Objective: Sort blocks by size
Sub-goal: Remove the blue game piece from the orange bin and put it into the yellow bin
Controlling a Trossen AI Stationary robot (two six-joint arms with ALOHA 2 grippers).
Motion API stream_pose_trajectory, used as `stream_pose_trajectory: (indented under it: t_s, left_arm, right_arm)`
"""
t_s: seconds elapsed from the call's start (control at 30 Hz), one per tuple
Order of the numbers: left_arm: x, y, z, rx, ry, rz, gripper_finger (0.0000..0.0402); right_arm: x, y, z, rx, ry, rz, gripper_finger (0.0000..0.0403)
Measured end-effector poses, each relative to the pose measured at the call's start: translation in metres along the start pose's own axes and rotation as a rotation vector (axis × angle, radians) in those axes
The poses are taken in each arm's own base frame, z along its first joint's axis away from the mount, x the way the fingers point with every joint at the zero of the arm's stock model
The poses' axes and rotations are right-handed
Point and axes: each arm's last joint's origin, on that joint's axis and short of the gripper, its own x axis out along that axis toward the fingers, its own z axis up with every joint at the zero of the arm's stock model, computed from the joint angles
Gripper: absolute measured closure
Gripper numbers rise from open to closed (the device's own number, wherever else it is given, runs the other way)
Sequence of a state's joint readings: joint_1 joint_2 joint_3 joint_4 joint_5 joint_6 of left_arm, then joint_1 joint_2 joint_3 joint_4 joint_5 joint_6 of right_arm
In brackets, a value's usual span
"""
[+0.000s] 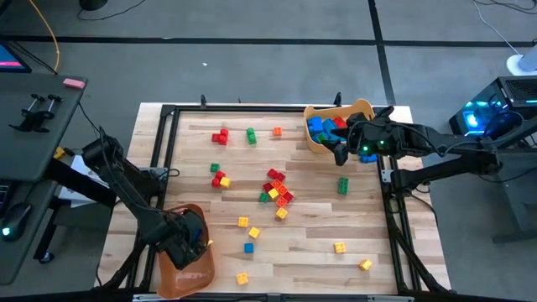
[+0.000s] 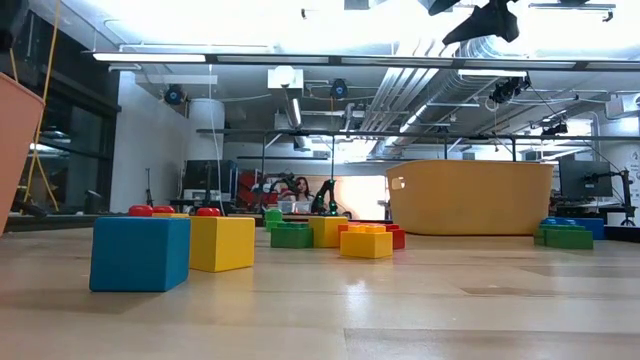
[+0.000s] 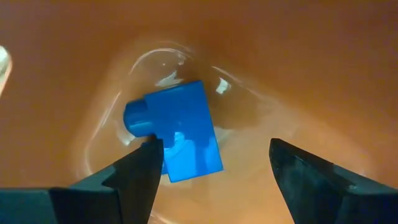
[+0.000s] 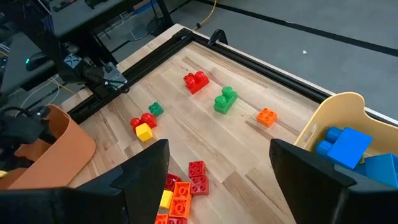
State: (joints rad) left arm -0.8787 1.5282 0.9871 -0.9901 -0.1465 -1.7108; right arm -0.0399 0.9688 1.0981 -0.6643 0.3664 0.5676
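Blocks (image 1: 277, 186) are scattered over the wooden surface (image 1: 310, 252), most clustered at centre frame in the high view. Left hand (image 1: 195, 242), fingers spread, is lowered into the orange bin (image 1: 186, 273) at lower left, above one small blue block (image 3: 180, 134). Right hand (image 1: 341, 151), fingers spread and holding nothing, is held over the tan bin (image 1: 357, 109) of larger blocks at upper right.

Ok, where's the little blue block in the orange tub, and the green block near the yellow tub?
little blue block (image 3: 183, 134): left wrist view, its flat blue face.
green block (image 1: 343, 185): high view, its studded top.
yellow tub (image 1: 362, 108): high view, its far rim.
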Motion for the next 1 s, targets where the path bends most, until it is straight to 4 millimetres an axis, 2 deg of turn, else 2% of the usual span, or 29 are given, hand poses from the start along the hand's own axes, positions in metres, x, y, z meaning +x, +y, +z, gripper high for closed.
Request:
stream_pose_trajectory:
  t_s: [0.23, 0.43, 0.63, 0.7, 0.77, 0.93, 1.0]
  left_arm:
    - [0.024, -0.007, 0.004, 0.037, 0.136, 0.114, 0.0122]
    - [0.043, -0.01, 0.007, 0.05, 0.173, 0.203, 0.0122]
    - [0.051, -0.011, 0.008, 0.07, 0.203, 0.239, 0.0133]
    - [0.05, -0.01, 0.008, 0.073, 0.204, 0.245, 0.0159]
    - [0.048, -0.01, 0.008, 0.074, 0.206, 0.254, 0.0203]
    - [0.03, -0.012, 0.01, 0.133, 0.21, 0.273, 0.0349]
    - [0.02, -0.015, 0.012, 0.161, 0.202, 0.239, 0.0388]
  right_arm:
    - [0.0, 0.0, 0.0, 0.0, 0.0, 0.0, 0.0128]
    - [0.0, 0.0, 0.0, 0.001, -0.002, 0.001, 0.0128]
    - [0.0, 0.0, 0.0, 0.002, -0.003, 0.001, 0.0128]
    - [0.0, 0.0, 0.0, 0.002, -0.002, 0.001, 0.0128]
    - [0.0, 0.0, 0.0, 0.002, -0.002, 0.001, 0.0128]
    - [0.0, 0.0, 0.0, 0.002, -0.003, 0.001, 0.0128]
    - [0.0, 0.0, 0.0, 0.002, -0.003, 0.001, 0.0128]
